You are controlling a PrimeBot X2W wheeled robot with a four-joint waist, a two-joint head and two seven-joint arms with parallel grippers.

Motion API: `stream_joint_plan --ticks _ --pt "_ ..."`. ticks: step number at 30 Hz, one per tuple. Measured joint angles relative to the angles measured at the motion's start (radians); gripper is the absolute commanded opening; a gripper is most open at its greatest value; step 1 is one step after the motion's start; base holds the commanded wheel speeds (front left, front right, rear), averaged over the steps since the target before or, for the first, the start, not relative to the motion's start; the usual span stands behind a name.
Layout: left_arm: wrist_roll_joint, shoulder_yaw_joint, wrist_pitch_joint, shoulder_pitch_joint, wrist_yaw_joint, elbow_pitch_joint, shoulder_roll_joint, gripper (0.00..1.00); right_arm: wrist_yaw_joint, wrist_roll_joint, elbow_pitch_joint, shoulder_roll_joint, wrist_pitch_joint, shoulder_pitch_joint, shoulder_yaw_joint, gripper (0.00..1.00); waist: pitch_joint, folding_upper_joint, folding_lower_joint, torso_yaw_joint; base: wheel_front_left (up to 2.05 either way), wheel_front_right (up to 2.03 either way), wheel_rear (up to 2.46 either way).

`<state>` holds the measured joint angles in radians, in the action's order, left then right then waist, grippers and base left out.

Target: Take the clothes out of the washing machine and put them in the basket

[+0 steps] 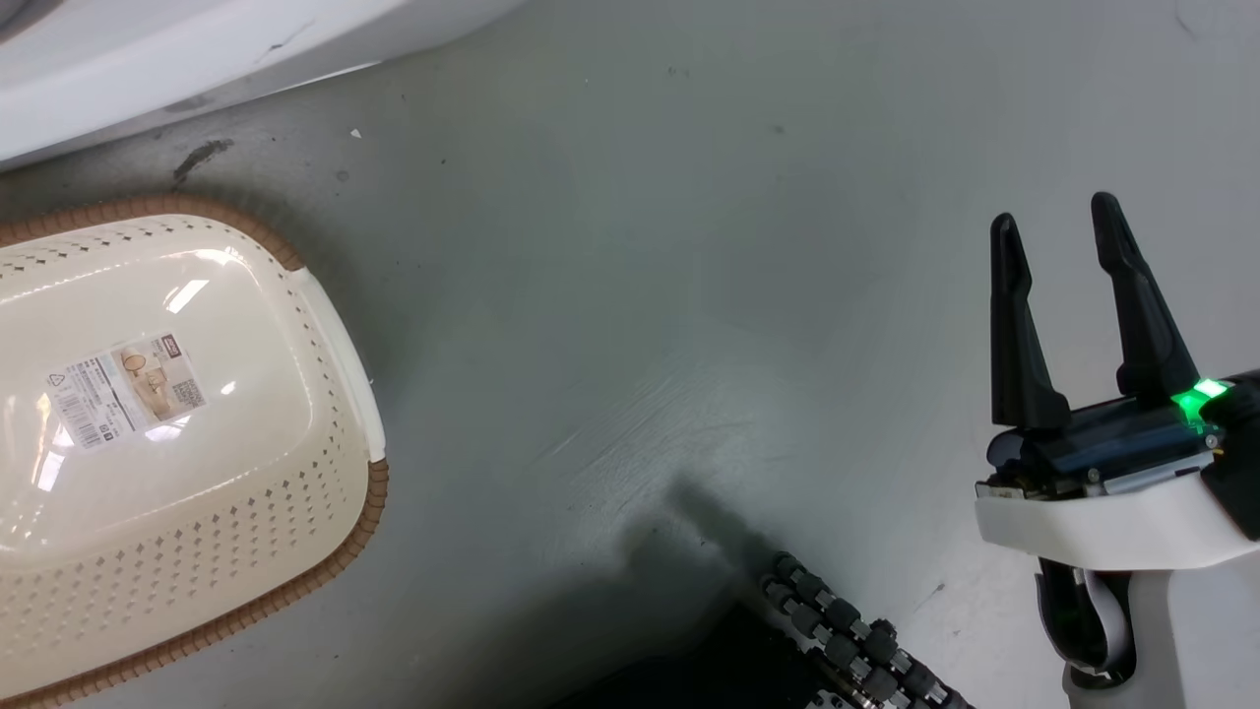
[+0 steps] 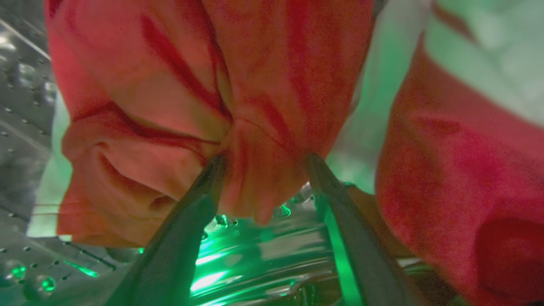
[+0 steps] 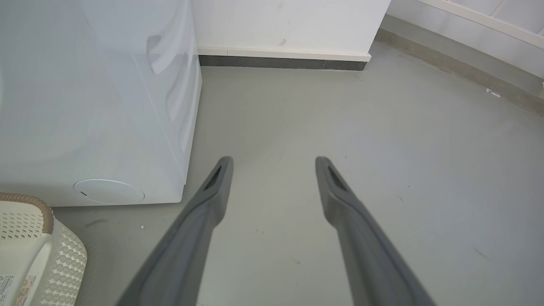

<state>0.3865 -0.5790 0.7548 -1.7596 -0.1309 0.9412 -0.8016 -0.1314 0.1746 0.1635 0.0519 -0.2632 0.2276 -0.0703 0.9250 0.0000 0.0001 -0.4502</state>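
The washing machine (image 3: 97,106) is the largest thing near me. My right wrist view takes in its smooth white side panel and moulded front corner, with a round flap (image 3: 108,191) low on the front. Behind it are a white wall (image 3: 297,21) and a dark skirting strip (image 3: 280,63). My head view catches just a slanted white edge of the machine (image 1: 148,59) at the upper left. My left wrist view looks from inside at the drum (image 2: 25,85), dull steel dotted with small holes and washed in green light.

The floor (image 1: 689,246) is matt grey, scuffed and faintly scratched.

The basket (image 1: 197,601) stands on that floor near the machine, on my left. It is cream plastic and rounded-rectangular, with small diamond-shaped holes in its walls and a brown ribbed rim. Its glossy bottom carries a printed label (image 1: 128,389). My right wrist view shows one corner of it (image 3: 63,259).

The clothes are in the drum. A soft, creased red garment (image 2: 255,85) hangs bunched before my left fingers (image 2: 178,238). More red cloth (image 2: 459,170), blurred, sits at the right under a pale band. My left fingers are spread, with a fold of the red garment between the tips, which rest against it on either side.

My right fingers (image 1: 1142,315) are long, dark and tapered. They stand apart over the floor, holding nothing, well away from the basket, and their own view (image 3: 199,212) shows the same gap. A green lamp (image 1: 1196,399) glows on that wrist.
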Motion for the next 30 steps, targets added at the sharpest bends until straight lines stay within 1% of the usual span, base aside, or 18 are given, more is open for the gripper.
stream_joint_plan --ticks 10,13,14,18,21,30 --pt "0.074 -0.1 0.026 -0.035 0.0 0.0 -0.026 1.0 0.0 -0.017 0.043 0.0 0.0 -0.024 -0.01 1.0 0.028 0.0 -0.0001 0.018 0.03 0.03 0.03" --pt "0.108 -0.115 0.021 -0.044 0.0 0.0 -0.034 1.0 0.0 -0.027 0.058 0.0 0.0 -0.026 -0.021 1.0 0.031 0.0 -0.0001 0.02 0.03 0.03 0.03" --pt "0.117 -0.122 0.02 -0.046 0.0 0.0 -0.035 0.0 0.0 -0.028 0.061 0.0 0.0 -0.028 -0.023 1.0 0.032 0.0 -0.0002 0.022 0.02 0.02 0.02" --pt "0.146 -0.146 0.0 -0.055 0.0 -0.004 -0.037 0.0 0.0 -0.034 0.071 0.0 0.0 -0.031 -0.019 1.0 0.04 0.0 -0.0002 0.028 0.0 0.0 0.0" --pt "0.162 -0.167 -0.049 -0.07 0.0 0.006 -0.041 0.0 0.0 -0.035 0.072 0.0 0.0 -0.033 -0.018 1.0 0.044 0.0 -0.0002 0.03 0.0 0.0 0.0" --pt "0.155 -0.196 -0.203 -0.081 0.0 0.055 -0.048 0.0 0.0 -0.038 0.059 0.0 0.0 -0.009 -0.013 1.0 0.023 0.0 -0.0002 0.025 0.0 0.0 0.0"
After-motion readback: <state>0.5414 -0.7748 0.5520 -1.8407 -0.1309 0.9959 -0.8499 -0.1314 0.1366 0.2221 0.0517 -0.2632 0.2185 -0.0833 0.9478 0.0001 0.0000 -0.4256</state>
